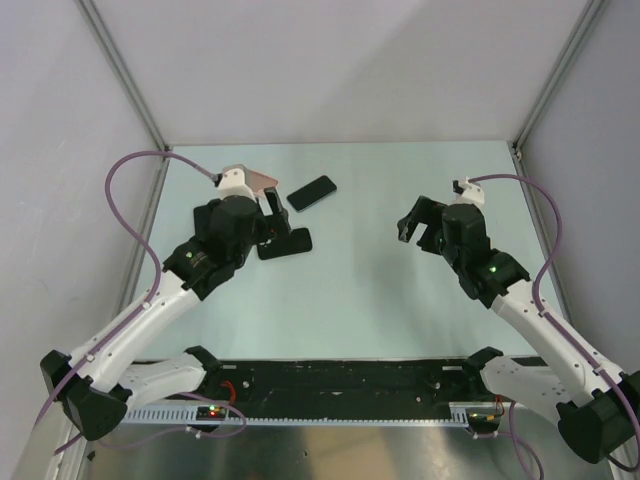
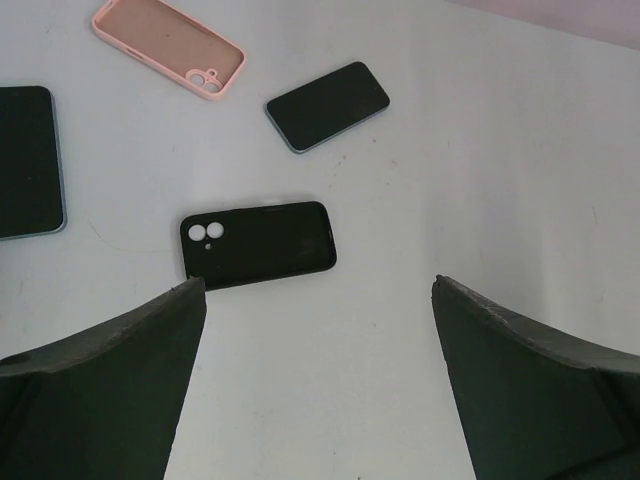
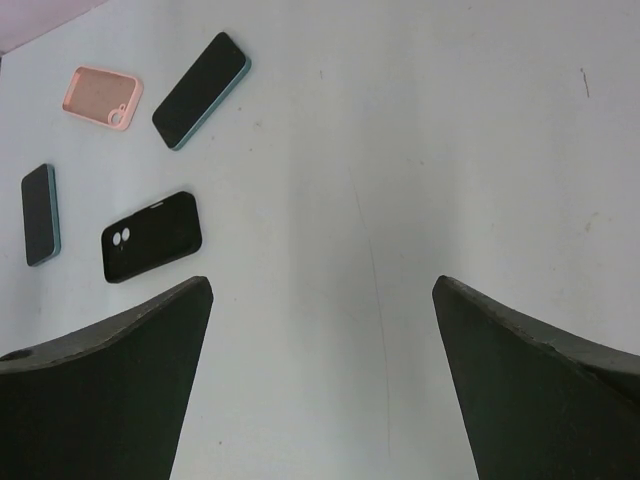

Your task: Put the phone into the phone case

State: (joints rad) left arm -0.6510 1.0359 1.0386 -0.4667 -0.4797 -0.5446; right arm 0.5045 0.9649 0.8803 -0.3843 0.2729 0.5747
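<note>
Left gripper (image 2: 318,285): I see it wide open, holding nothing.
Right gripper (image 3: 320,283): wide open too, nothing in it.
Phone case (image 2: 168,47): pink, near a dark phone (image 2: 327,106), not touching.

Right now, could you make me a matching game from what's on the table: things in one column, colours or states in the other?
1 pink phone case
2 black phone case
3 phone
4 right gripper

a open, holding nothing
b salmon pink, empty
c black, empty
d dark screen, bluish edge

Pairs: 1b, 2c, 3d, 4a
</note>
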